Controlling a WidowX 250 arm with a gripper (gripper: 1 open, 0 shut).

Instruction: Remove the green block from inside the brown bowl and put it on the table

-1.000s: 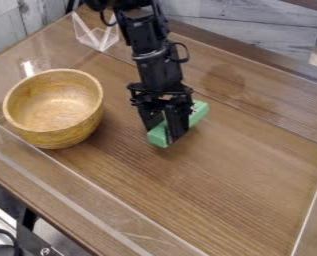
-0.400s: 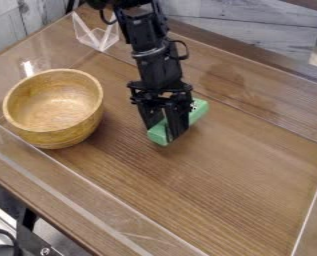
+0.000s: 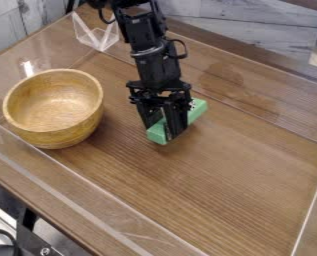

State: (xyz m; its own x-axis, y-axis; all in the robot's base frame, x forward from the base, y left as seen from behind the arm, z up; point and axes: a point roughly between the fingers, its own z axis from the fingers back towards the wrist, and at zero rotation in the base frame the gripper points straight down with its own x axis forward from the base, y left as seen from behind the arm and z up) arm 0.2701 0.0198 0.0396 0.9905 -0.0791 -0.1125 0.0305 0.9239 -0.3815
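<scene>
A glossy wood-grain table (image 3: 241,170) with a low clear rim is filling the view, with pale wall and some clear plastic clutter sitting at the far edge.

The gripper (image 3: 165,126) is pointing steeply down at the middle of the tabletop, its dark jaws closed tight on the green block (image 3: 169,124). The block is showing between and to either side of the fingers, and its lower end is sitting at or right on the wood; whether it is fully resting there is hard to tell from this angle. The black arm is rising from the gripper toward the top of the frame.

Off to the left, well apart from the gripper, the brown bowl (image 3: 51,108) is standing upright and empty, its tan inside showing nothing but grain.

So the block is already out of the bowl, and the placing step looks to be in hand. The next move is probably calling for the jaws to open and let the block settle flat, then a straight lift clear so the fingers are not dragging or tipping it.
</scene>
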